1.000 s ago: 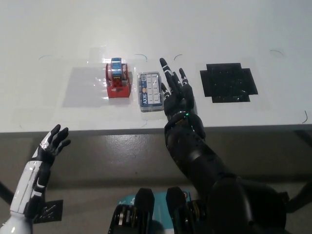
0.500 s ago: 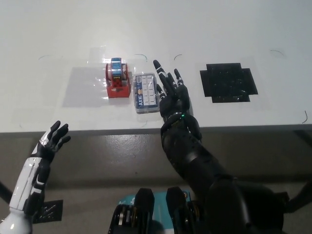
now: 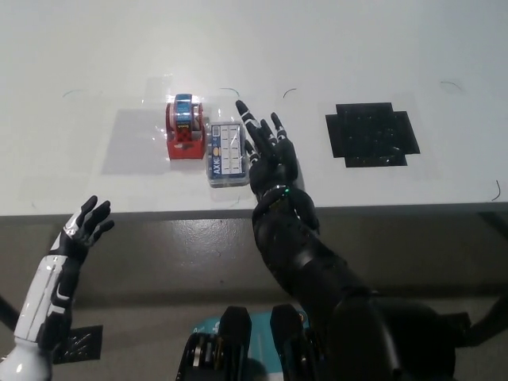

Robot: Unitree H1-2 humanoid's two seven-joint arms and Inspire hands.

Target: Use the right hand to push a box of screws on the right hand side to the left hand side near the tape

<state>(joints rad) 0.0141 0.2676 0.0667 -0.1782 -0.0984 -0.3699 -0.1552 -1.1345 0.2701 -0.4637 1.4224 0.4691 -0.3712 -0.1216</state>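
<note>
Leftward path is blocked: the box (image 3: 225, 153) is packed against the tape (image 3: 185, 128), touching or nearly so, no gap seen between them. The right hand (image 3: 268, 155) is pressed flat against the box's right side, fingers spread, so that flank is closed too. Open table (image 3: 79, 63) is left of the tape, over the pale patch (image 3: 131, 141), and along the whole far side. To the right, a bare strip is found between the hand and the black mat (image 3: 372, 133), well apart. The left hand (image 3: 85, 226) is held in front of the near table edge, above table height, fingers apart, clear of the surface.
</note>
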